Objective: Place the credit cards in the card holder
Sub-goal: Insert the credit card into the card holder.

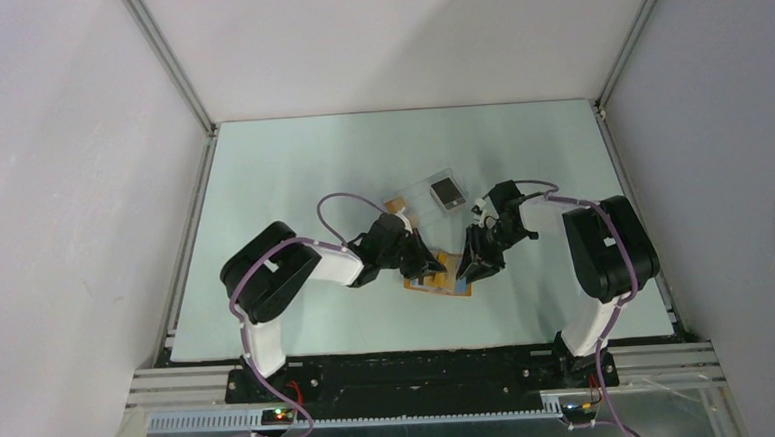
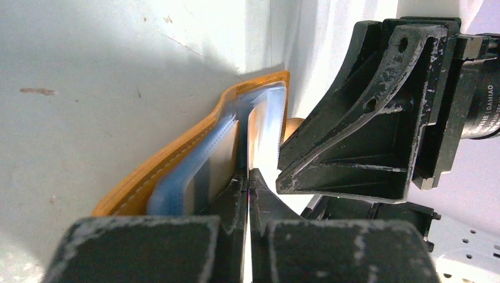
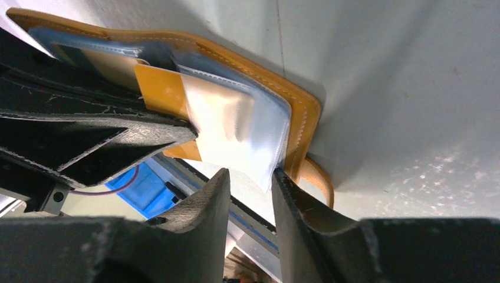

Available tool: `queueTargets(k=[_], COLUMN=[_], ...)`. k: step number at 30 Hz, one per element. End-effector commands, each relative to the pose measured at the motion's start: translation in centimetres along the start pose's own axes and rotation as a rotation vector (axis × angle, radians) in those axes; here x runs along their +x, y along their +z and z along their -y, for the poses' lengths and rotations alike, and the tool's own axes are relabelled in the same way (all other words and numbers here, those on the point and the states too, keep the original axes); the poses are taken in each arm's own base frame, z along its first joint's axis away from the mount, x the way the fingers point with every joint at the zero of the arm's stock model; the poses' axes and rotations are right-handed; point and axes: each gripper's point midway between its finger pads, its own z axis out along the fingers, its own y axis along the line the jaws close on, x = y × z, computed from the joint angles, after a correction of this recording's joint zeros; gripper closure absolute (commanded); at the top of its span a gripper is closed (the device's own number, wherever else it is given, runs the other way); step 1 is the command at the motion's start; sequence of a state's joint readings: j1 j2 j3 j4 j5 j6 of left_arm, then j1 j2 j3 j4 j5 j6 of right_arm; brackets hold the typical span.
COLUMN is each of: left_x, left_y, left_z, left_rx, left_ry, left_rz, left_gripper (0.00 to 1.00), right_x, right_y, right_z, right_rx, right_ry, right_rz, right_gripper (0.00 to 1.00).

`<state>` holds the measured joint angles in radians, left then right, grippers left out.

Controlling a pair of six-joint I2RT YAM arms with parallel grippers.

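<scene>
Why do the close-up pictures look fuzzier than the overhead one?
Left wrist view: glare whitens the background behind the card holder, and the near left claw is blurred. Right wrist view: the clear sleeve shines white. Top external view: even light, sharp.

Top ext cam sits high, above & behind the arm bases (image 1: 272, 383), facing down & fwd from far off, so the whole worktop (image 1: 292, 183) fits in, w/ left tool (image 1: 428, 269) and right tool (image 1: 472, 266) small near centre. Each wrist cam rides just behind its own tool and looks along the fingers at v. close range: left wrist cam meets the card holder (image 2: 177, 159) edge-on, right wrist cam sees it from the opposite side. All 3 views share the card holder; each wrist view also catches the other arm's tool.
</scene>
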<state>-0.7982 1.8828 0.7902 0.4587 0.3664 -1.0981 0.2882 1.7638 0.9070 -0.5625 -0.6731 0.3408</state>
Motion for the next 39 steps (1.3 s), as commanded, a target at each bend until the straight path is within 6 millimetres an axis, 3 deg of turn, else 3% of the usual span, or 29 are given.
queueTargets(k=[1,9,11,15,19,27,39], left_x=[1.4,1.7,1.7,1.2,1.0,0.0,0.6], left_y=[0.0,0.4,0.1,-0.6,-1.4,-2.8,-1.6], left_z=[1.0,3.4,3.3,2.7,1.7,1.0,1.5], left_rx=[-0.014,0.024,0.019,-0.010,-0.083,-0.242,-0.270], left_ry=[0.031,0.029,0.032,0.038,0.064,0.137,0.153], left_rz=[-0.027,-0.024,-0.011,0.021,0.036,0.040,-0.026], left_gripper=[1.00,0.96,0.89,0.60,0.46,0.38,0.37], right_x=[-0.1,-0.3,-0.3,-0.2,0.0,0.0,0.0], right_y=[0.0,-0.2,-0.1,-0.2,-0.2,-0.1,0.0], right_z=[1.0,0.8,0.9,1.3,1.5,1.8,1.9], right_rx=[0.047,0.026,0.023,0.016,0.020,0.031,0.033], right_ry=[-0.019,-0.005,0.001,0.015,0.017,0.021,0.020], right_rz=[0.027,0.033,0.031,0.038,0.036,0.036,0.033], right_gripper=[0.61,0.56,0.56,0.55,0.54,0.54,0.54])
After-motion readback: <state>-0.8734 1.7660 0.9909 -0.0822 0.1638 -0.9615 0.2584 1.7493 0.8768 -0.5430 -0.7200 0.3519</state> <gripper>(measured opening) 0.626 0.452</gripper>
